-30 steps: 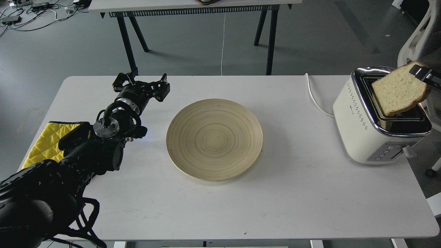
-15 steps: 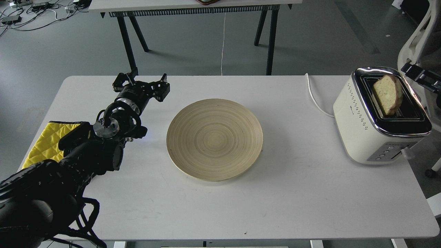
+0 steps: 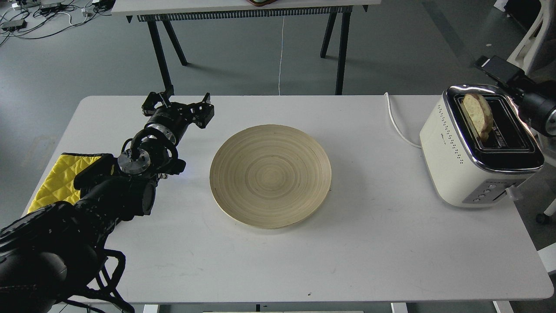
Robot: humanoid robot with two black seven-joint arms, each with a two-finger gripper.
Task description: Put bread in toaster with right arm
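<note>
The bread [image 3: 478, 119] stands on edge in the left slot of the cream-white toaster [image 3: 451, 156] at the table's right end, its upper half sticking out above the chrome top. My right gripper [image 3: 496, 67] is open and empty, above and behind the toaster's back right corner and clear of the bread. My left gripper [image 3: 178, 107] is open and empty, held above the table's back left area.
A round wooden plate [image 3: 270, 174] sits empty at the table's centre. A yellow quilted cloth [image 3: 56, 178] lies at the left edge under my left arm. The toaster's white cord [image 3: 393, 119] runs off the back edge. A white chair [image 3: 527, 48] stands behind the toaster.
My right gripper let go of the bread, which dropped upright into the toaster slot. The gripper then rose up and back, away from the toaster. The left arm has not moved.
</note>
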